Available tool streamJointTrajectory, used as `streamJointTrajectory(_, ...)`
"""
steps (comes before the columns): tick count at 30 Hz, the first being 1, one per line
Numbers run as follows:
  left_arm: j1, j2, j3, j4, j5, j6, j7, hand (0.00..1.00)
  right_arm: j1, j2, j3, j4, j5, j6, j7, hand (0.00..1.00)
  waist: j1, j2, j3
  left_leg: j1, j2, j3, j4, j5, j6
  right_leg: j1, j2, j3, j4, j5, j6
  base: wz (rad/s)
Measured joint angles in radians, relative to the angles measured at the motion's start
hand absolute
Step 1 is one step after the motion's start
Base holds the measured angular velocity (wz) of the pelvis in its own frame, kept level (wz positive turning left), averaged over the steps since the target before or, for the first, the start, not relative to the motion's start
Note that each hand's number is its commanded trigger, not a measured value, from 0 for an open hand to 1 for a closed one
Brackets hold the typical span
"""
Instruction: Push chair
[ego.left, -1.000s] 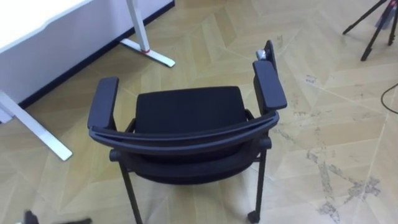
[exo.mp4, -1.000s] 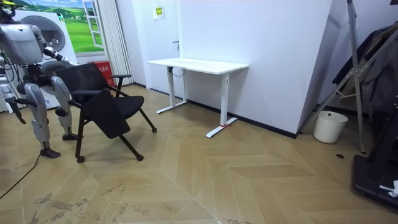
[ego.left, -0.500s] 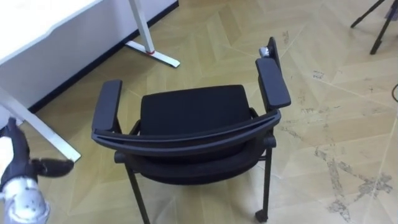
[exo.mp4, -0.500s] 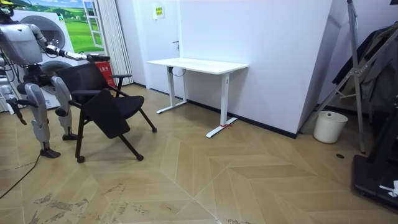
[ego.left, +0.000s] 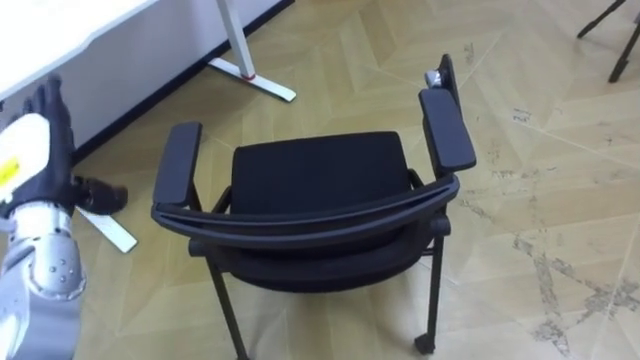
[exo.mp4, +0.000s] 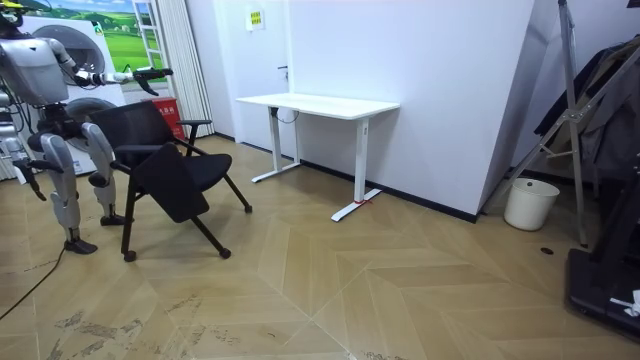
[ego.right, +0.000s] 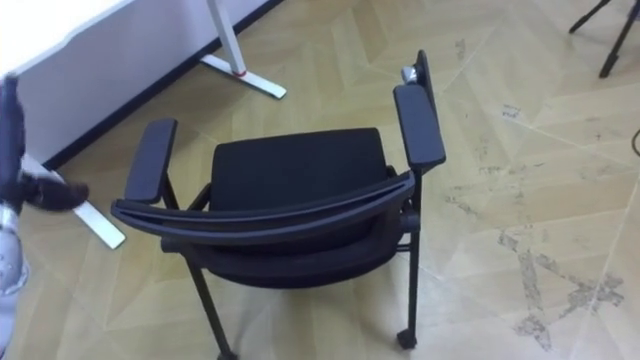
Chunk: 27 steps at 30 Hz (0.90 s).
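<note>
Standing behind the chair (ego.left: 318, 178) at the room view's left, the robot faces its curved backrest, and the black seat points away from it towards the desk (exo.mp4: 320, 103). All of the chair's legs are on the wooden floor (ego.left: 340, 60). No hand touches it.

One container shows, a white bucket (exo.mp4: 530, 203) on the floor by the wall (exo.mp4: 440, 90), well apart from the chair. Its inside cannot be seen.

The left hand (ego.left: 38, 125) is held up at the left of the left eye view, out beyond the chair's left armrest (ego.left: 177, 163) and apart from it. Its dark fingers are straight and its thumb sticks out sideways, holding nothing. In the room view that arm stretches forward above the backrest. The right hand (exo.mp4: 30, 178) hangs low by the robot's side, too small there to tell how its fingers are set.

Ahead and to the left, the desk's white feet (ego.left: 255, 80) lie on the floor near the chair's front left corner. A dark tripod (ego.left: 612, 22) stands ahead to the right, well apart. A red box (exo.mp4: 166, 110) sits just behind the chair in the room view, and scuff marks (ego.left: 545, 290) mark the floor on the chair's right
</note>
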Motion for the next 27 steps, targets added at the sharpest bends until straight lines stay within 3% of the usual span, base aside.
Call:
streamJointTrajectory(3, -0.003, 0.011, -0.031, -0.023, 0.021, 0.026, -0.073, 0.00, -0.018, 0.001, 0.013, 0.022, 0.004, 0.001, 0.000, 0.00, -0.017, 0.004, 0.0027, 0.003, 0.000, 0.000, 0.000, 0.000, 0.000, 0.003, 0.000, -0.001, 0.000, 0.000, 0.000, 0.01)
streamJointTrajectory(6, -0.005, 0.045, -0.105, -0.077, 0.078, 0.071, -0.189, 0.00, -0.025, -0.001, 0.019, 0.023, -0.005, 0.009, 0.003, 0.00, -0.037, 0.001, 0.0103, -0.012, -0.002, -0.010, 0.014, 0.000, 0.000, -0.008, -0.002, -0.009, 0.000, -0.001, 0.001, 0.09)
streamJointTrajectory(9, -0.009, 0.056, -0.143, -0.137, 0.132, 0.109, -0.340, 0.00, -0.031, -0.007, 0.019, 0.023, -0.003, 0.008, 0.016, 0.00, -0.043, 0.008, 0.0108, -0.030, -0.002, -0.012, 0.022, 0.000, 0.000, -0.020, -0.002, -0.009, 0.000, -0.001, 0.001, 0.00)
streamJointTrajectory(11, -0.039, 0.113, -0.185, -0.183, 0.157, 0.136, -0.457, 0.00, -0.034, -0.012, 0.018, 0.031, 0.007, 0.006, 0.020, 0.00, -0.048, 0.018, 0.0135, -0.045, -0.002, -0.016, 0.031, 0.000, 0.000, -0.025, -0.002, -0.009, 0.000, 0.000, 0.000, 0.00)
streamJointTrajectory(14, -0.051, 0.167, -0.202, -0.264, 0.156, 0.154, -0.573, 0.00, -0.037, -0.026, 0.017, 0.035, 0.017, 0.006, 0.020, 0.00, -0.061, 0.037, 0.0108, -0.047, -0.002, -0.020, 0.032, 0.000, 0.000, -0.023, -0.002, -0.011, 0.000, 0.000, 0.000, 0.04)
streamJointTrajectory(18, -0.062, 0.201, -0.214, -0.314, 0.163, 0.184, -0.705, 0.00, -0.045, -0.038, 0.016, 0.048, 0.007, 0.004, 0.020, 0.00, -0.067, 0.051, 0.0104, -0.042, -0.002, -0.021, 0.028, 0.000, 0.000, -0.018, -0.002, -0.009, 0.000, 0.000, 0.000, 0.02)
streamJointTrajectory(21, -0.063, 0.215, -0.214, -0.365, 0.185, 0.215, -0.826, 0.00, -0.050, -0.041, 0.017, 0.058, 0.005, 0.004, 0.020, 0.00, -0.062, 0.058, 0.0055, -0.039, -0.002, -0.021, 0.027, 0.000, 0.000, -0.018, -0.002, -0.007, 0.000, 0.000, 0.000, 0.00)
streamJointTrajectory(24, -0.081, 0.260, -0.214, -0.391, 0.185, 0.224, -0.917, 0.00, -0.048, -0.042, 0.005, 0.065, 0.004, 0.003, 0.020, 0.00, -0.056, 0.057, 0.0079, -0.042, -0.002, -0.023, 0.027, 0.000, 0.000, -0.018, -0.003, -0.007, 0.000, 0.000, 0.000, 0.01)
streamJointTrajectory(27, -0.143, 0.305, -0.214, -0.391, 0.186, 0.237, -0.967, 0.00, -0.040, -0.042, -0.021, 0.067, -0.004, -0.002, 0.020, 0.00, -0.038, 0.062, 0.0132, -0.045, -0.003, -0.023, 0.029, -0.001, 0.001, -0.020, -0.003, -0.005, 0.001, 0.000, 0.000, 0.00)
